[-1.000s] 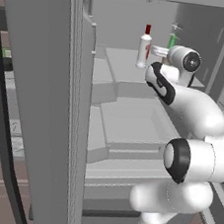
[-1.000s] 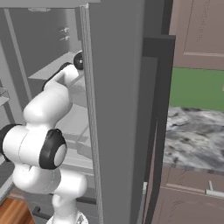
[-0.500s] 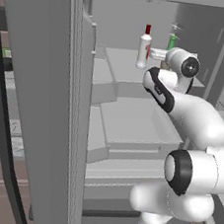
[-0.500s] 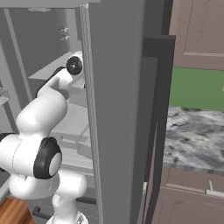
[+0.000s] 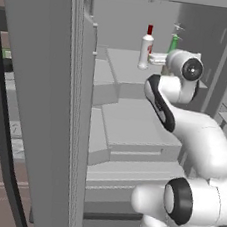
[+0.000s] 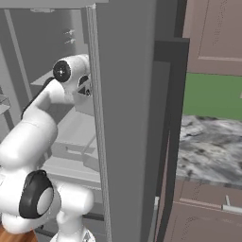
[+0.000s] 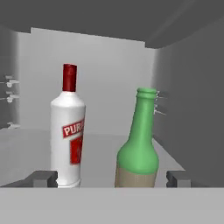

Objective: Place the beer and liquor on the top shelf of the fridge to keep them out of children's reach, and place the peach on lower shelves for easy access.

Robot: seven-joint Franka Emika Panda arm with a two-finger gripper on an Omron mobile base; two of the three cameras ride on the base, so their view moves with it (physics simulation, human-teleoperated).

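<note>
Hand [image 7: 112, 179]: fingers spread wide at lower frame, holding nothing.
Beer [image 7: 138, 146]: right of centre, upright on top shelf [image 7: 30, 144], between the fingers.
Liquor [image 7: 68, 131]: left of centre, upright, beside beer.
Fridge [image 5: 61, 104]: open.

I see the liquor [image 7: 68, 135]: white body, red cap, red label with white letters. The beer [image 7: 138, 146]: green glass, olive-tan label. The fridge [image 5: 61, 104]: plain grey walls; the top shelf [image 7: 26, 144] pale grey.
</note>
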